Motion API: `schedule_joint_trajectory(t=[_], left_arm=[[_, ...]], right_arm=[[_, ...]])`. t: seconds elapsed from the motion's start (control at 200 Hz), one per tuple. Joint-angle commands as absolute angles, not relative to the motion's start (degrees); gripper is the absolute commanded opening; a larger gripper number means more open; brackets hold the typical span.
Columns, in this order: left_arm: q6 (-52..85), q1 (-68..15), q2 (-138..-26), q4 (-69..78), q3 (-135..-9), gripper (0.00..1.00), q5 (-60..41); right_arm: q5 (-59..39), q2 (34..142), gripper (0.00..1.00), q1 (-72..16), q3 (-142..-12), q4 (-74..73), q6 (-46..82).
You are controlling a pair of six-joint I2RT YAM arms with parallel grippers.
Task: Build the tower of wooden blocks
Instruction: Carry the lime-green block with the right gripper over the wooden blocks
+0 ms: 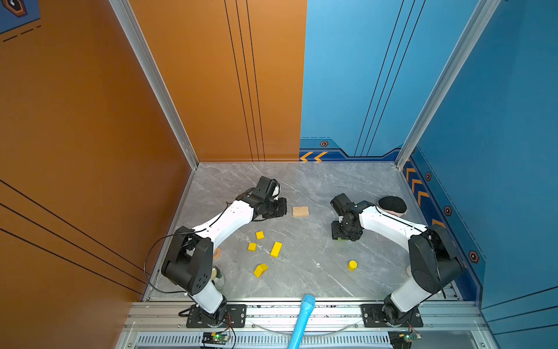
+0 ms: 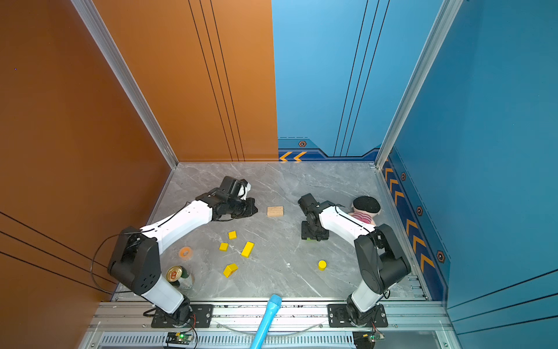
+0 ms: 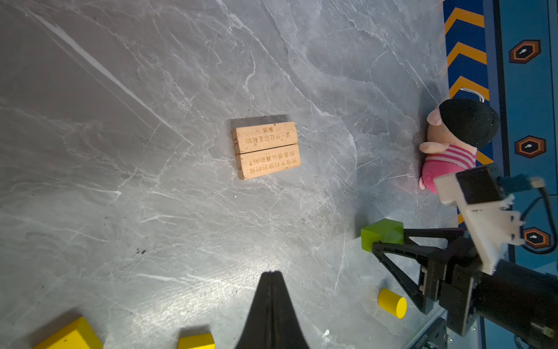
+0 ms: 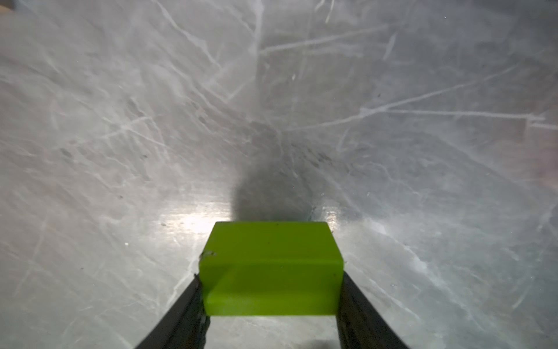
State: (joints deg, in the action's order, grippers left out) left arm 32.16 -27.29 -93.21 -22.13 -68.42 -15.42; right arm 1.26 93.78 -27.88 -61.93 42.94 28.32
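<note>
Between the right tool's (image 4: 270, 279) two fingers (image 4: 184, 305) sits the green bar (image 4: 268, 250), pinched from both sides, low at the tabletop (image 1: 302, 281); lifted or resting, can't tell. Left tool (image 3: 271, 276) is pressed together, holds nothing, hangs over bare marble and is aimed toward the tan planks (image 3: 267, 149). Planks lie flat, side by side, long edges touching, printed faces up, about mid-tabletop between the two tools in both top views. Green bar is well apart from them, to their right and nearer the front edge. Yellow blocks lie loose on the left-front side: one cube (image 1: 259, 235), second cube (image 1: 252, 247) near it, yellow bar (image 1: 276, 249) just beside both, none touching. Roof-shaped piece (image 1: 261, 269) is further toward the front. Yellow cylinder (image 1: 352, 265) is alone on the right-front side. Plush toy (image 2: 363, 211) lies by the right wall, partly behind the right arm. Drink can (image 2: 174, 273) and orange tape roll (image 2: 185, 252) sit by the left arm's base.
</note>
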Motion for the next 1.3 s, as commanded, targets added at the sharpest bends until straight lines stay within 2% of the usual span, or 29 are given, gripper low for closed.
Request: schedule_joint_trajectory(t=[0.0, 0.626, 1.296], left_arm=[[30.46, -26.55, -91.07, -23.2, -67.59, 0.06, -14.61], [29.44, -21.65, -85.66, -23.25, -63.13, 0.06, -15.14], [29.14, -19.29, -82.27, -23.19, -60.14, 0.06, -15.55]], right_arm=[[2.2, 94.78, 0.59, -28.67, -66.41, 45.95, 28.83], [2.97, 114.98, 0.57, -33.39, -99.06, 54.71, 29.68], [6.93, 129.66, 0.52, -37.26, -117.49, 59.53, 31.96]])
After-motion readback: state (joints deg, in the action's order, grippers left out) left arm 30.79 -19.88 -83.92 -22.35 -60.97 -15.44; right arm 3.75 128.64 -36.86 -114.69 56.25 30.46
